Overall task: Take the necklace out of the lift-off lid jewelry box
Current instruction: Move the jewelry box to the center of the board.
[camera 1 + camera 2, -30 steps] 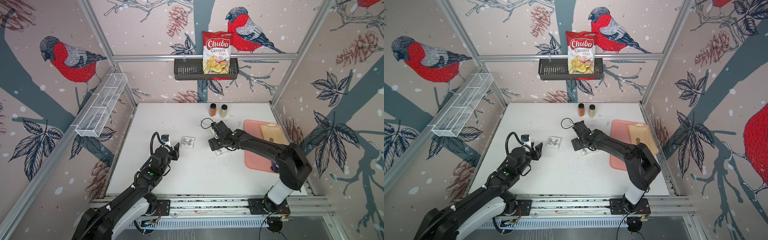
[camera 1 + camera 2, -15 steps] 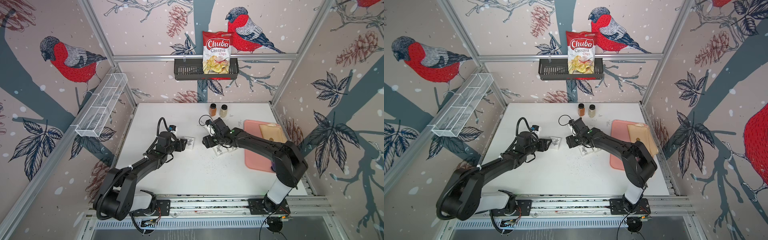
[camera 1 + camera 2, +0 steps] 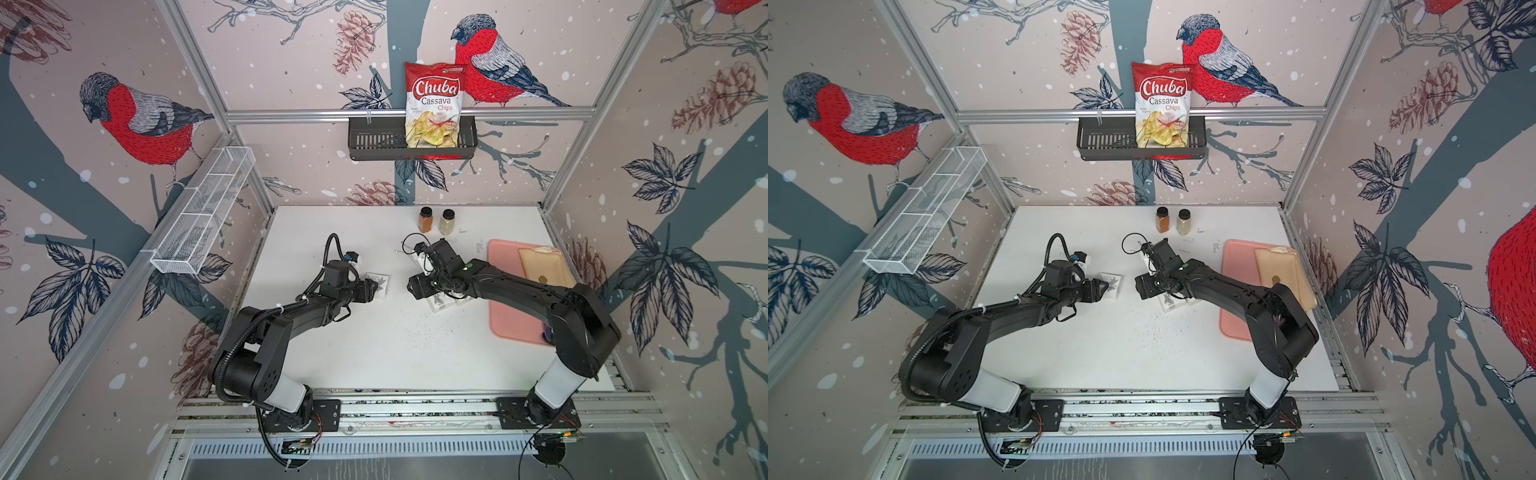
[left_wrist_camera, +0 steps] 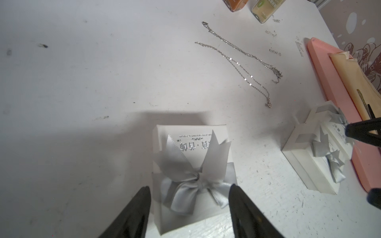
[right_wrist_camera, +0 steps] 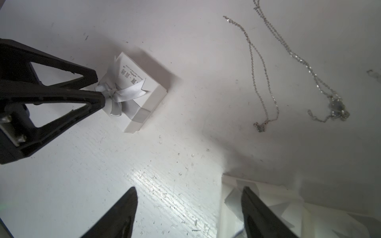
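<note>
A closed white jewelry box [image 4: 191,140] with a grey ribbon bow sits left of the table's middle, also visible in a top view [image 3: 381,282]. My left gripper [image 4: 189,186] is open, with a fingertip on each side of the box's bow end and a small gap to the walls. Two silver necklace chains [image 4: 237,61] lie loose on the table beyond it, and the necklace chains [image 5: 266,82] show again in the right wrist view. My right gripper [image 5: 188,189] is open over bare table, one finger beside a second white ribboned box [image 4: 317,152].
Two spice jars [image 3: 426,219] stand at the back. A pink tray [image 3: 505,291] holding a tan pouch [image 3: 540,266] lies to the right of the second box. A chips bag [image 3: 434,104] hangs in a black wall basket. A wire basket [image 3: 203,212] lines the left wall.
My left arm has reached away from the front edge to the closed box, and its jaws now straddle it. My right gripper has shifted a little toward the table's middle.
</note>
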Available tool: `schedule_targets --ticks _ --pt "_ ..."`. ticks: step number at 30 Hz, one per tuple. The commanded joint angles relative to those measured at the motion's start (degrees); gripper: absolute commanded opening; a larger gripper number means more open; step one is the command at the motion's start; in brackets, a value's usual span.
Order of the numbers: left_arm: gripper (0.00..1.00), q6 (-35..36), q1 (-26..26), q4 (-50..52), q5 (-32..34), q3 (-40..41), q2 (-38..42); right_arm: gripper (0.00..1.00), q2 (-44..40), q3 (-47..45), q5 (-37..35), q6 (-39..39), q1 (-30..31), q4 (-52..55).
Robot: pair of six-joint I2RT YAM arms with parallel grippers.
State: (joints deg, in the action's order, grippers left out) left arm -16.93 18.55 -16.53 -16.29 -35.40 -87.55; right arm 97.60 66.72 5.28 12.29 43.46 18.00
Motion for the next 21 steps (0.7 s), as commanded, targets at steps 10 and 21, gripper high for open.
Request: schedule_targets --ticks 10,21 --pt "0.63 -4.55 4.57 -7.72 -7.26 -1.08 -3.88 0.79 -0.35 -1.94 2.19 1.67 -1.79 -3.71" --pt "0.66 -9.98 5.11 -3.89 3.79 4.8 8.08 0.88 4.93 3.47 0.22 0.46 -0.49 -1.65"
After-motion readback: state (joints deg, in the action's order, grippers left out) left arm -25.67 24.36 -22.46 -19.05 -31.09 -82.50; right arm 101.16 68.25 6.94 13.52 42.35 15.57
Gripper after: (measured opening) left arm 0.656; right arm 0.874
